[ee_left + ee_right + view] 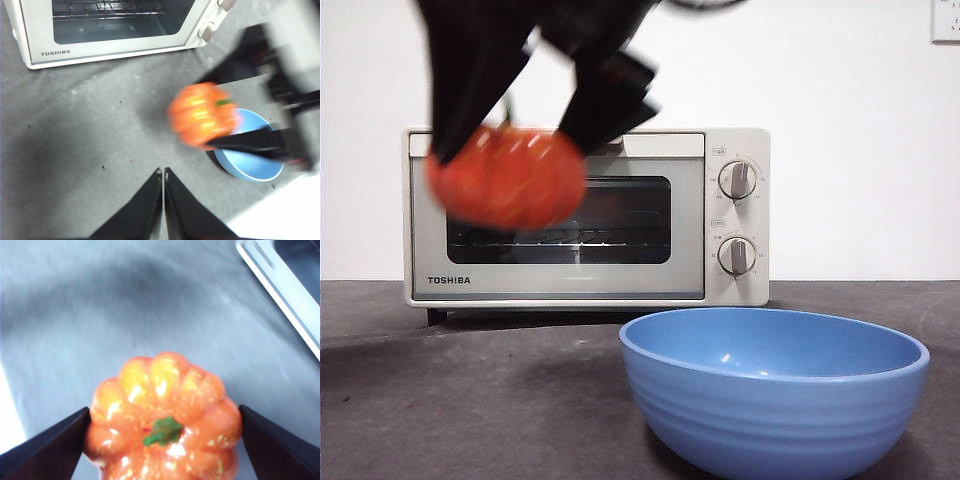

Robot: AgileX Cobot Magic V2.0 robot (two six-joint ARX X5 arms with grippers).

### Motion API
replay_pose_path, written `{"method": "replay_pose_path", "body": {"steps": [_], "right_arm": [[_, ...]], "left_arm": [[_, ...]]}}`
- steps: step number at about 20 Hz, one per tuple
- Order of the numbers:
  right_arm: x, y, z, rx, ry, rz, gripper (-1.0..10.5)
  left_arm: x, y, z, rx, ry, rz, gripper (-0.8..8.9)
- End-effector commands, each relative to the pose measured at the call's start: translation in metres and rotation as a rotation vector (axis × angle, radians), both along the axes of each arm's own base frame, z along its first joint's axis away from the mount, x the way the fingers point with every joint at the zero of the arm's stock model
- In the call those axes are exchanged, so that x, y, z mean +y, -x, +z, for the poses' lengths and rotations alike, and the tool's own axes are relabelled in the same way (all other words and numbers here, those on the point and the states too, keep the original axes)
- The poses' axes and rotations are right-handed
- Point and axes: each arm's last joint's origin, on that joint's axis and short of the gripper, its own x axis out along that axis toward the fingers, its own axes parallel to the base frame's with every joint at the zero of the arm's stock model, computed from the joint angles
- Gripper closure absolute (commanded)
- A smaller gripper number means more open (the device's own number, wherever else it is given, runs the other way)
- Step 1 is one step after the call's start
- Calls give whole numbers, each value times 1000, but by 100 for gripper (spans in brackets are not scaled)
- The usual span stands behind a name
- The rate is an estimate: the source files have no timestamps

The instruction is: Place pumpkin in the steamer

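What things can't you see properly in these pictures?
- Pumpkin: smeared by motion in the front and left wrist views, ribs lost.
- Right gripper: front view shows only a dark blur above the pumpkin.
- Steamer: knob markings too small; inside dim behind dark glass; cut off in both wrist views.
- Bowl: bottom cut off in the front view.

Blue ridged bowl (775, 395) seen upright on dark grey bench (470, 400), close to camera in front view. Bowl interior seen bare. White wall (860, 150) seen behind bench; white outlet plate (946, 20) seen at wall's upper corner.
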Motion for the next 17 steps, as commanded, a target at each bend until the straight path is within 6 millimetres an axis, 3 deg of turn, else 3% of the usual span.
{"method": "replay_pose_path", "body": {"steps": [1, 3, 6, 11, 17], "right_arm": [[-17, 6, 17, 4, 29, -41, 570], [-37, 10, 28, 8, 35, -68, 570], [-61, 18, 24, 19, 40, -107, 570], [-83, 34, -14, 68, 56, -152, 570], [-89, 38, -66, 105, 103, -161, 569]], "left_arm": [[0, 1, 7, -30, 0, -7, 798], [0, 1, 6, -30, 0, -7, 798], [0, 1, 6, -30, 0, -7, 798], [0, 1, 6, -30, 0, -7, 798], [0, 1, 6, -29, 0, -7, 798]]}}
